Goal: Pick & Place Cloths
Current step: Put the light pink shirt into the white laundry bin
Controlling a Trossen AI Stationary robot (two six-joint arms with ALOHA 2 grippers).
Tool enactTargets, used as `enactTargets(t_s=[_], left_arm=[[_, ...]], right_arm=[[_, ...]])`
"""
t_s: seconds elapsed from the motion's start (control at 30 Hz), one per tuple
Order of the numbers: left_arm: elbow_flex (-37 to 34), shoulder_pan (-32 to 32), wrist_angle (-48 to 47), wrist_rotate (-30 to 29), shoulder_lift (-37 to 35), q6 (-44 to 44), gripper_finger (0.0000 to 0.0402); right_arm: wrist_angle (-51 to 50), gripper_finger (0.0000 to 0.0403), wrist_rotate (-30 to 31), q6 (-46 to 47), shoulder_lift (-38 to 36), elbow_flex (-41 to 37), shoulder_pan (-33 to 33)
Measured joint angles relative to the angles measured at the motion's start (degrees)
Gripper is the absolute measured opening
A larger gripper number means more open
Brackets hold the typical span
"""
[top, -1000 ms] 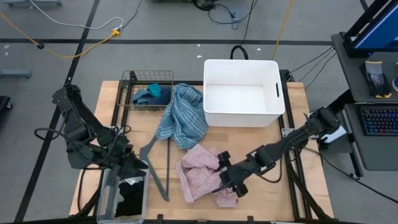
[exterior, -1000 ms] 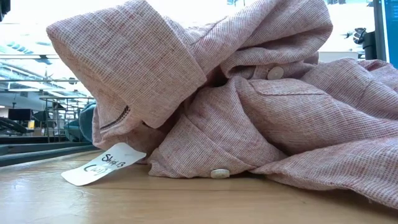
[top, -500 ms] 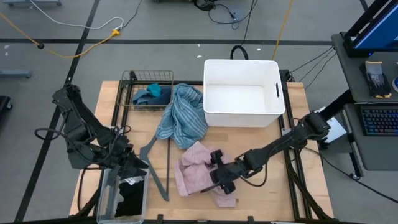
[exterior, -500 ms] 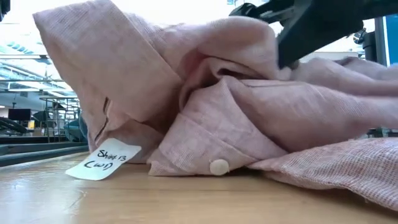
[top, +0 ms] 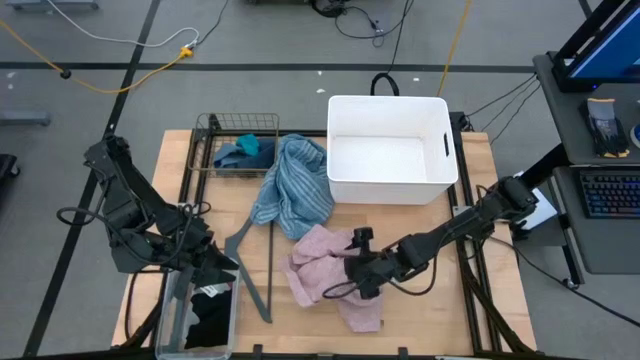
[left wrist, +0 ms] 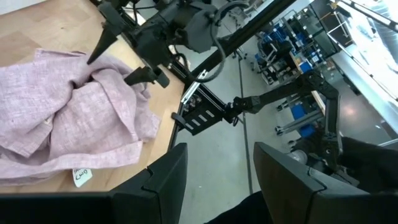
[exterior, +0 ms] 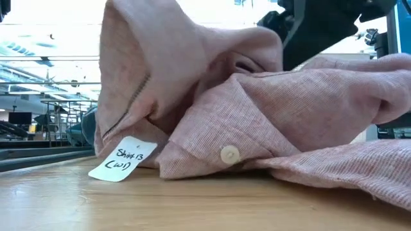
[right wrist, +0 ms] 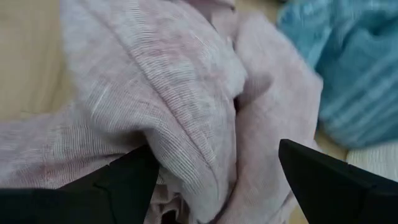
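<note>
A crumpled pink cloth (top: 315, 265) (exterior: 257, 122) lies in a heap on the wooden table near its front edge, a paper tag (exterior: 122, 160) on its near side. My right gripper (top: 348, 266) (right wrist: 227, 186) stands open on this heap. A blue-striped towel (top: 295, 185) lies behind it, one end against the wire basket (top: 215, 122), which holds small teal and navy pieces (top: 242, 152). At the front left my left gripper (top: 212, 264) (left wrist: 217, 180) hangs partly open above a clear bin (top: 170, 320) with a black cloth (top: 208, 318) in it. My right gripper touches the pink cloth with open fingers, slanting down from the table's right. A raised fold (right wrist: 186, 130) at the heap's right side stands between the two fingers, and one finger (right wrist: 124, 180) lies against it. The cloth rests on the table, slack.
A white tub (top: 390, 190) stands at the back right, with nothing showing in it. A grey hanger (top: 250, 265) lies between the clear bin and the pink cloth. Bare wood shows at the front right and left of the basket.
My right gripper has sunk onto the pink cloth, shifted a little toward the table's left and far edges, and rolled. The heap has been pushed: its near left flap now stands steeper, and the tag has tipped up. The left arm has kept still.
</note>
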Motion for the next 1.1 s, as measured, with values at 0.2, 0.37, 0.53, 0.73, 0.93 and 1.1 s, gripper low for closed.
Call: enactTargets(t_s=[0.2,0.37,0.53,0.73,0.93,1.1], left_arm=[[0.0,0.0,-0.1,0.0,0.0,0.3,0.0186],[0.0,0.0,-0.2,0.0,0.0,0.4,0.0186],[0.0,0.0,-0.2,0.0,0.0,0.4,0.0186],[0.0,0.0,-0.2,-0.1,0.0,0.4,0.0186],[0.0,0.0,-0.2,-2.6,0.0,0.3,0.0186],[0.0,0.0,-0.1,-2.7,0.0,-0.3,0.0186]], right_arm=[[-2.4,0.0322,-0.9,6.8,0.5,-0.2,-1.8],[-0.2,0.0322,-7.0,13.4,0.4,-3.1,-3.0],[7.4,0.0322,-10.4,18.2,0.4,-10.3,-3.3],[14.4,0.0322,-10.3,21.1,0.9,-18.1,-3.3],[14.2,0.0284,-14.1,21.2,3.5,-20.7,-3.3],[15.3,0.0186,-15.7,21.1,4.2,-20.7,-3.0]])
